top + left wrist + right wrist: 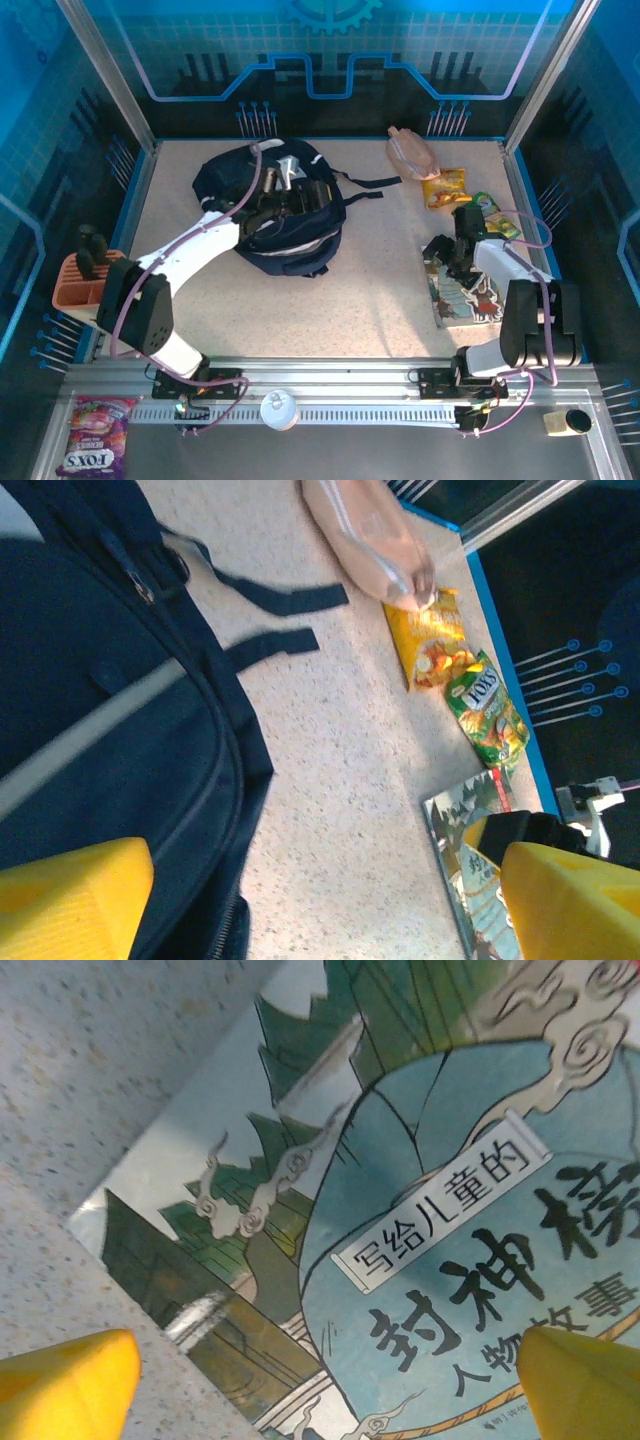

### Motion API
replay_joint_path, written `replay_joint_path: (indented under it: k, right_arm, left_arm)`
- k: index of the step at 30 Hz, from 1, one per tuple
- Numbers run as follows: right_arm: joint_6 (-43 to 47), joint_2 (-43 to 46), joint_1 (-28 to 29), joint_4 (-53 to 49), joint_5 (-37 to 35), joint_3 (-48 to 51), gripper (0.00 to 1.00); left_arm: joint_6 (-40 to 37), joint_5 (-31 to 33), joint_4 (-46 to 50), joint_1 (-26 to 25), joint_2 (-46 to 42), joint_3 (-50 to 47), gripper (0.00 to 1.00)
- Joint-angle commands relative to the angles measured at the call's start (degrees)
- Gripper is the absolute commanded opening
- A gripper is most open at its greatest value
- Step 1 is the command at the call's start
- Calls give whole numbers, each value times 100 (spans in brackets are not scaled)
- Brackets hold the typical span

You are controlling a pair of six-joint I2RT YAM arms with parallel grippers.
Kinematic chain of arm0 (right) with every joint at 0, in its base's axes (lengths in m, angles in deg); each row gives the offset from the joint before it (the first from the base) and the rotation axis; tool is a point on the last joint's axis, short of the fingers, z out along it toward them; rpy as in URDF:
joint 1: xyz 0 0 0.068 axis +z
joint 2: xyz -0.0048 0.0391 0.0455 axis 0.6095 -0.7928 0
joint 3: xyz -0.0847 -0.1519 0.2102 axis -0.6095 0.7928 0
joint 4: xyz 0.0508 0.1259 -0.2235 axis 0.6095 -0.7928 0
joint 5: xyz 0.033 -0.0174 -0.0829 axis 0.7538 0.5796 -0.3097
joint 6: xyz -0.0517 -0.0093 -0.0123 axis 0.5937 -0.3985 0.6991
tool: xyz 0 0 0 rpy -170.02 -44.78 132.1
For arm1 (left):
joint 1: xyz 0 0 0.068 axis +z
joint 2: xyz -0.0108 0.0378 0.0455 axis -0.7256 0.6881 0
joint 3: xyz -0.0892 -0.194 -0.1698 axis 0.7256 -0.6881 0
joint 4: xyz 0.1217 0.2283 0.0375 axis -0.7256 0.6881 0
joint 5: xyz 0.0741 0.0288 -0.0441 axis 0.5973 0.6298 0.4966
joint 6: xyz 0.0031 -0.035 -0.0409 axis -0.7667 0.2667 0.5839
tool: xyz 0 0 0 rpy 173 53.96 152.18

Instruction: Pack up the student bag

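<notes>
The student bag (290,235), a dark navy backpack with a grey stripe, lies at the table's middle left. In the left wrist view the student bag (100,680) takes up the left half. My left gripper (278,195) hovers over the bag's top; the left gripper (320,910) is open, its yellow fingertips (70,900) wide apart with nothing between them. My right gripper (455,245) sits low over a picture book (465,290) at the right. Close above the book cover (440,1210), the right gripper (325,1390) stands open and holds nothing.
A pink pouch (412,152), a yellow snack pack (445,187) and a green sweets pack (495,215) lie at the back right. An orange holder (85,280) stands at the left edge. A purple sweets bag (95,435) and a white lid (280,408) rest by the arm bases.
</notes>
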Motion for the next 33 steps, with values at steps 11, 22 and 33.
replay_joint_path:
  k: [11,22,33]
  right_arm:
    - [-1012,-856,727,681,943,-141,93]
    - [-1954,-687,1068,2476,2359,-81,79]
    - [-265,-238,240,974,1538,-448,69]
  left_arm:
    - [443,-310,523,-879,1116,941,99]
    - [1011,-730,721,-1388,2306,1603,82]
    - [1722,-630,533,-1592,2885,1768,60]
